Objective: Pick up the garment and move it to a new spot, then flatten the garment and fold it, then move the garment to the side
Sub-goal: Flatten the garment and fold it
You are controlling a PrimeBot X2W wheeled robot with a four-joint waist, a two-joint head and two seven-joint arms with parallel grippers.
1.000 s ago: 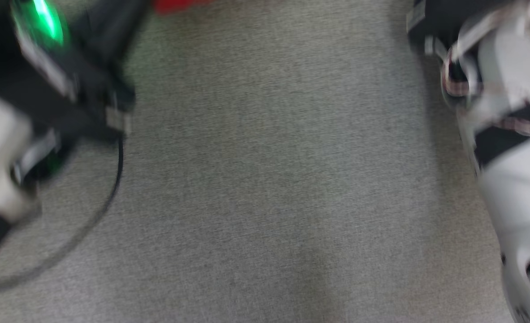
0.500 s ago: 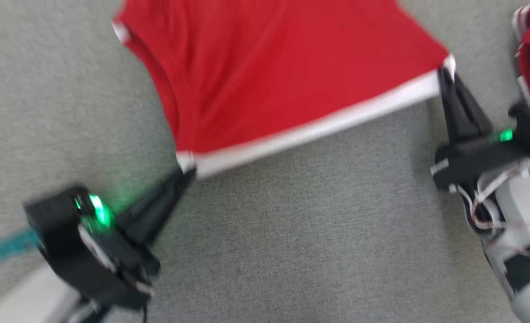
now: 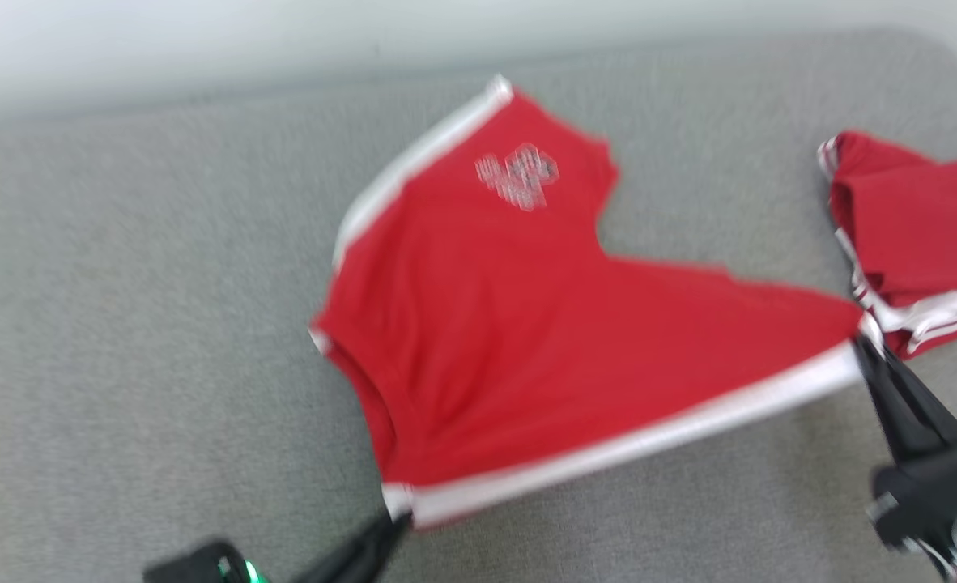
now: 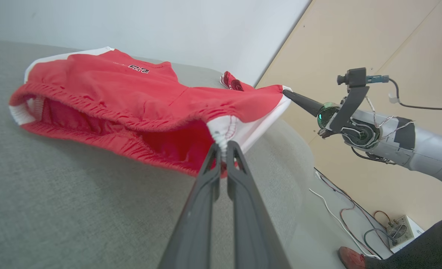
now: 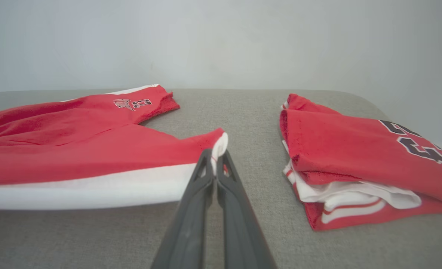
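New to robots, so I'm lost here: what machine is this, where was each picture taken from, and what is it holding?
It is a wheeled robot with two arms. One picture looks down from its head; the other two look along each wrist's pair of long dark jaws. On the grey padded surface lie red shorts and, to their right, a folded red jersey. Both pairs of jaws are shut on the shorts, one at each end of a white side stripe.

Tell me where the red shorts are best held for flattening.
Grip the red shorts at both ends of the white side stripe, coming from the near edge: held so by the left gripper and right gripper, that edge stretches straight.
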